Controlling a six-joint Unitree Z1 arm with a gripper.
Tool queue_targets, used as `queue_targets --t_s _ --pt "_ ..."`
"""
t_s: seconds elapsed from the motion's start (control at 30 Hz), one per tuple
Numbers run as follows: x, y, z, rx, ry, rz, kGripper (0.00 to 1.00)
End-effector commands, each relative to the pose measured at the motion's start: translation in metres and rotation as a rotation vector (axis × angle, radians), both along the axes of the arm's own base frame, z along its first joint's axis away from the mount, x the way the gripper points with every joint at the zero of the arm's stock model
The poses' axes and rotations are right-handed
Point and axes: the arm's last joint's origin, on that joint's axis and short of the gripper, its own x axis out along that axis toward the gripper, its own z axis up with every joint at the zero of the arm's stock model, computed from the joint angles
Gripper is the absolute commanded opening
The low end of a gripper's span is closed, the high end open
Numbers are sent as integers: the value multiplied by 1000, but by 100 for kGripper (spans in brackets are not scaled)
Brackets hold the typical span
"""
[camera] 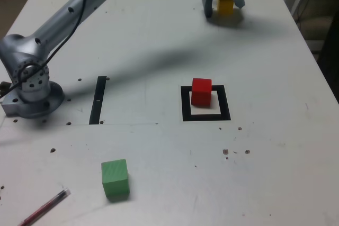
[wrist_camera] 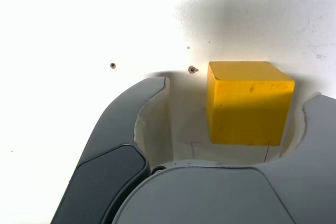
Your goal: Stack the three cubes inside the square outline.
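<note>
At the table's far side, the yellow cube [camera: 226,5] sits on the surface between the two fingers of my gripper [camera: 225,10]. In the wrist view the yellow cube [wrist_camera: 249,103] lies close to one finger [wrist_camera: 320,129], with a clear gap to the other finger [wrist_camera: 131,124]; the gripper [wrist_camera: 239,92] is open around it. The red cube [camera: 201,91] stands at the far edge of the square outline [camera: 206,115], partly over its tape. The green cube [camera: 115,178] rests alone near the front, on the exterior view's left.
The arm's base [camera: 32,86] is bolted at the exterior view's left, its link reaching across the table's far side. A thin black strip [camera: 98,99] lies beside the base. A red pen [camera: 45,208] lies at the front left corner.
</note>
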Motion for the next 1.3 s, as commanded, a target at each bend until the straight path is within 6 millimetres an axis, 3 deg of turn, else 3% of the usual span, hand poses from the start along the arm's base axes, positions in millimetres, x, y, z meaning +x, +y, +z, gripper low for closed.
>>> queue_targets --t_s 0.0,0.83,1.27 --pt "-1 -1 12 10 -28 4 78" --pt "5 -6 14 27 -59 -1 70" --pt "6 3 7 62 -66 12 56"
